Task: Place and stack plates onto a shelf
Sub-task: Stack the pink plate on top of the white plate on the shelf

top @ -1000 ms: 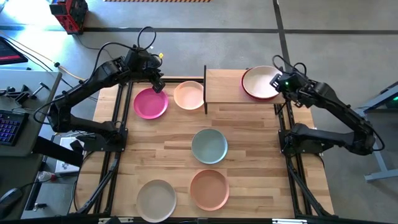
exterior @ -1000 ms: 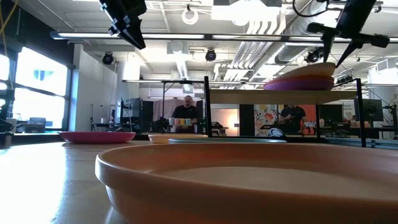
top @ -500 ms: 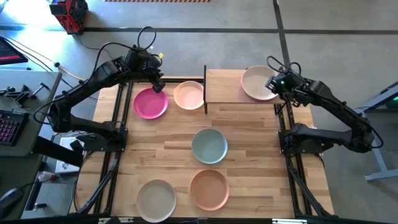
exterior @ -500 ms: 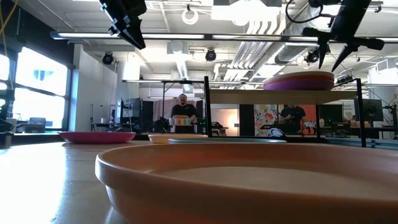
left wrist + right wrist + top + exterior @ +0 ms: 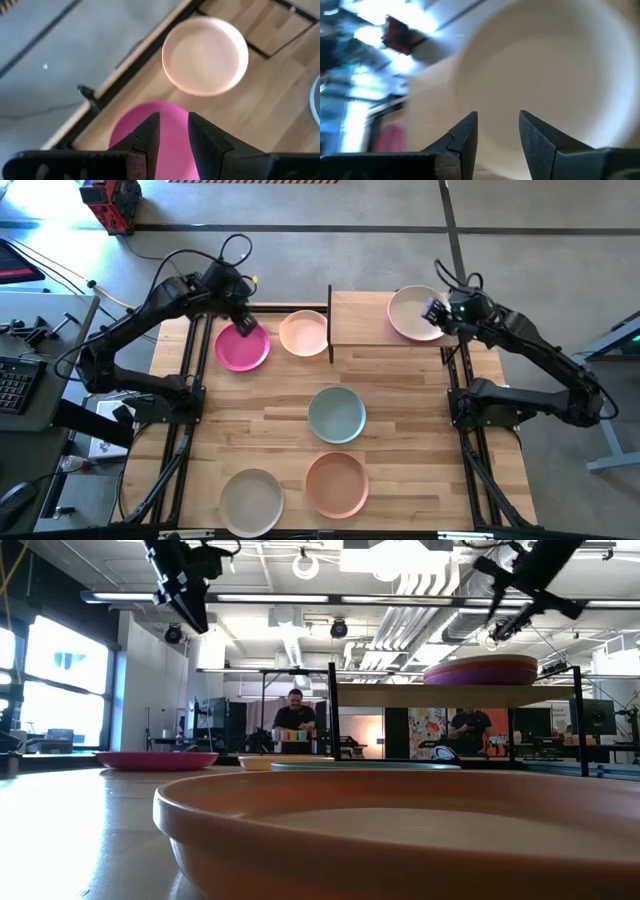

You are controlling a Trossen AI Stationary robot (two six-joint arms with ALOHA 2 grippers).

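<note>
A beige plate (image 5: 412,313) (image 5: 545,70) lies on top of a purple plate (image 5: 478,676) on the shelf (image 5: 362,320) (image 5: 440,693). My right gripper (image 5: 432,312) (image 5: 510,602) (image 5: 497,127) hangs open over the stack's right rim, clear of it. My left gripper (image 5: 243,326) (image 5: 192,618) (image 5: 173,131) is open and slants down above the magenta plate (image 5: 242,348) (image 5: 172,112), which lies flat on the table. A cream plate (image 5: 303,333) (image 5: 205,55) lies beside it, against the shelf's left post.
On the table's near half lie a pale teal plate (image 5: 336,413), a salmon plate (image 5: 337,484) (image 5: 400,840) and an off-white plate (image 5: 251,500). The shelf's left half is bare board. People stand in the room behind the table (image 5: 293,720).
The beige plate, tilted on the stack a second ago with my right gripper at its rim, now lies flat on the purple plate. My right gripper has risen off it, tipped up and rolled. My left gripper has tipped down toward the magenta plate.
</note>
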